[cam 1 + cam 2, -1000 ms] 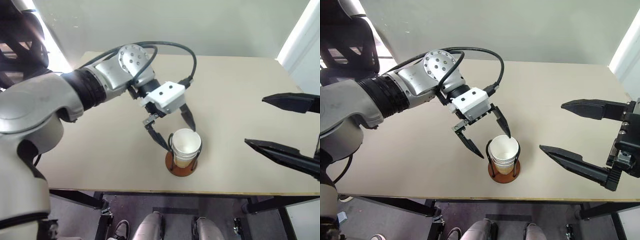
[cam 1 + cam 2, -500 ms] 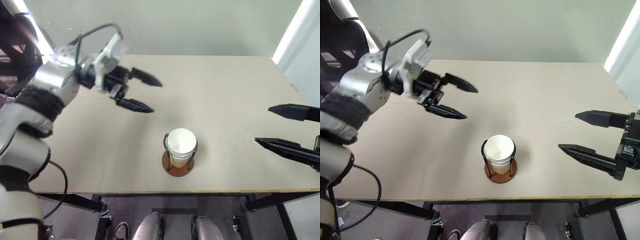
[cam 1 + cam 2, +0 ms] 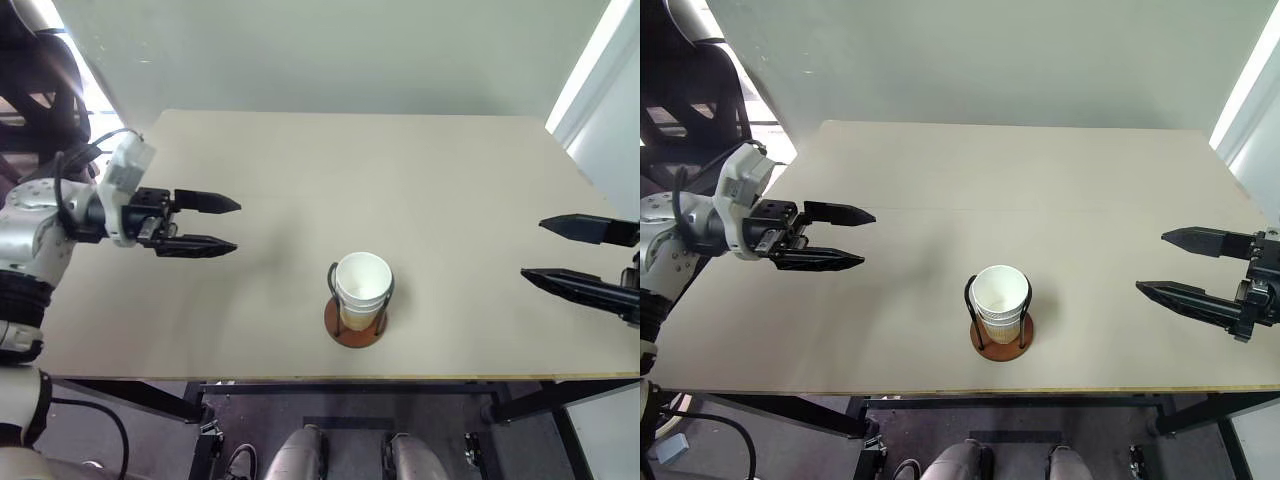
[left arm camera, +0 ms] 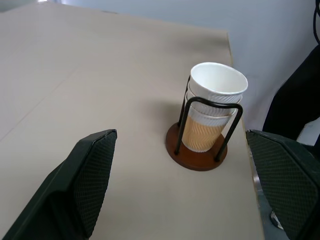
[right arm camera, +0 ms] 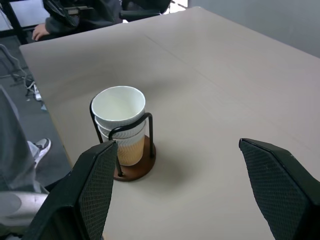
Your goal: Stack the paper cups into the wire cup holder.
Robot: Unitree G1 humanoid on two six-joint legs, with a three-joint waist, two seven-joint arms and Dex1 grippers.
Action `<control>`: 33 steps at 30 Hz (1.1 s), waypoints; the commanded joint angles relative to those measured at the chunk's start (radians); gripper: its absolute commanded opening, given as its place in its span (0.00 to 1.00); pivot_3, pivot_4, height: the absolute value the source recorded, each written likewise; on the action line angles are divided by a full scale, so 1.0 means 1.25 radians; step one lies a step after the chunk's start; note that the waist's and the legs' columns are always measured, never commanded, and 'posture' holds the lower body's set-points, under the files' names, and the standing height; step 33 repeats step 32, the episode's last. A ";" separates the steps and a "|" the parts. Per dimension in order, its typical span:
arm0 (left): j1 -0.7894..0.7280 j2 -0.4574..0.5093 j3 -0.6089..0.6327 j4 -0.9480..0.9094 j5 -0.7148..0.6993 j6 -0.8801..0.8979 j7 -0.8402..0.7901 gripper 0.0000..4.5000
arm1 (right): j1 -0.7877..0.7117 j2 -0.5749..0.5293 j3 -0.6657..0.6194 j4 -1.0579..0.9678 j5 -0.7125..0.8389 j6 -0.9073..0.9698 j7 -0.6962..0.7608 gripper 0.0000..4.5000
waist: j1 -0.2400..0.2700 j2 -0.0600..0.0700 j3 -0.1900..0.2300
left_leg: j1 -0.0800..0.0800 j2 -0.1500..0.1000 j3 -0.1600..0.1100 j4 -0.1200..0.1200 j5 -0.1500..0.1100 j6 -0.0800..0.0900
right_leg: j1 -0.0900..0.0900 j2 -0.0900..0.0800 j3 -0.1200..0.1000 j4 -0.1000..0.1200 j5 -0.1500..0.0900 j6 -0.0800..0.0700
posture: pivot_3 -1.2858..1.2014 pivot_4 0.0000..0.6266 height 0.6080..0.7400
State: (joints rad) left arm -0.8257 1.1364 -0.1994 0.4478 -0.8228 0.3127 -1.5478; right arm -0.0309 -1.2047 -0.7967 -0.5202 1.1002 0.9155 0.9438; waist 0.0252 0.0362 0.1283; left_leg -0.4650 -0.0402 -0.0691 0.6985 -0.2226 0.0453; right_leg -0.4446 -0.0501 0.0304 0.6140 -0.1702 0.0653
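The paper cups (image 3: 362, 288) sit nested one inside another in the wire cup holder (image 3: 356, 322), a reddish-brown disc with black wire loops, near the table's front edge at the middle. The stack (image 4: 216, 109) and the holder (image 5: 131, 165) also show in both wrist views. My left gripper (image 3: 226, 224) hovers open and empty over the table's left side, pointing toward the holder from well away. At the right edge my right gripper (image 3: 545, 250) is open and empty, also well clear of the cups.
The beige table (image 3: 400, 180) ends close in front of the holder. A grey wall runs behind the table. A person's hand (image 5: 40, 32) and dark sleeve show beyond the far table end in the right wrist view.
My left gripper has drawn away from the cup stack, swinging far left and turning to point sideways. My right gripper has pulled back to the right. The cups stayed in the holder.
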 commanded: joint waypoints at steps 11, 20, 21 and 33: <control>0.061 -0.031 0.164 -0.104 0.098 0.081 -0.004 0.99 | -0.069 -0.017 0.047 0.020 -0.033 -0.018 0.038 0.89 | -0.002 0.000 0.000 | 0.004 0.000 -0.002 -0.002 -0.003 -0.008 | -0.002 0.000 0.001 0.010 0.003 -0.006 | 0.52 0.24 1.00; 0.059 -0.066 0.181 -0.109 0.139 0.100 -0.014 0.99 | -0.042 -0.003 0.008 0.000 -0.035 0.004 0.042 0.89 | -0.002 -0.001 0.000 | 0.004 0.000 -0.002 -0.006 -0.002 -0.010 | -0.004 0.000 0.001 0.010 0.002 -0.007 | 0.52 0.24 1.00; 0.058 -0.069 0.183 -0.108 0.143 0.101 -0.014 0.99 | -0.040 -0.001 0.003 -0.003 -0.035 0.006 0.041 0.89 | -0.002 -0.001 0.000 | 0.004 0.000 -0.002 -0.007 -0.002 -0.010 | -0.004 0.000 0.001 0.010 0.002 -0.007 | 0.52 0.24 1.00; 0.055 -0.081 0.198 -0.117 0.167 0.119 -0.016 0.99 | -0.032 0.006 -0.008 -0.010 -0.034 0.013 0.034 0.89 | -0.002 -0.001 0.001 | 0.004 0.000 -0.002 -0.015 0.006 -0.007 | -0.007 0.000 0.000 0.009 -0.003 -0.007 | 0.52 0.24 1.00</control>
